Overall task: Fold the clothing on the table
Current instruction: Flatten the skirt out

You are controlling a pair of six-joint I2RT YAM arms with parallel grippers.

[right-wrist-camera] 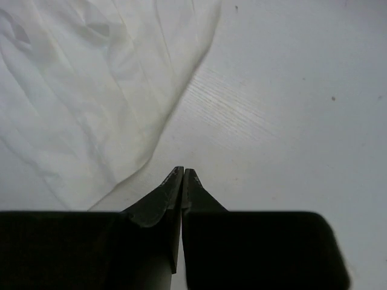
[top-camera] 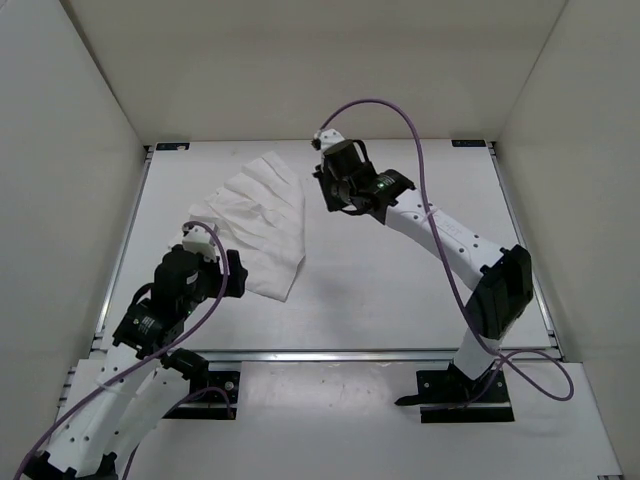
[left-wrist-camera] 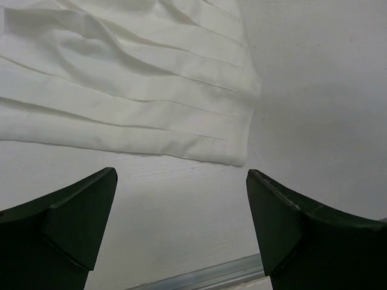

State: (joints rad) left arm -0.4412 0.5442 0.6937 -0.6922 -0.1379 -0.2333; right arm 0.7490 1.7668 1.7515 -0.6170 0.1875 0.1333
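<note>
Viewing the white surface (top-camera: pixel 400 290), railed along its edges. Finding the clothing (top-camera: pixel 262 225) lying flat and creased on the left half, reaching toward the back. Seeing the left tool (left-wrist-camera: pixel 181 174) hanging wide open over bare surface just short of the cloth's near edge, gripping nothing. Seeing the right tool (right-wrist-camera: pixel 182 170) pinched fully closed, empty, just beside the cloth's right edge.

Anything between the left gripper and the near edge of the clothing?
No. In the left wrist view, only bare table separates the open left gripper from the edge of the clothing.
</note>
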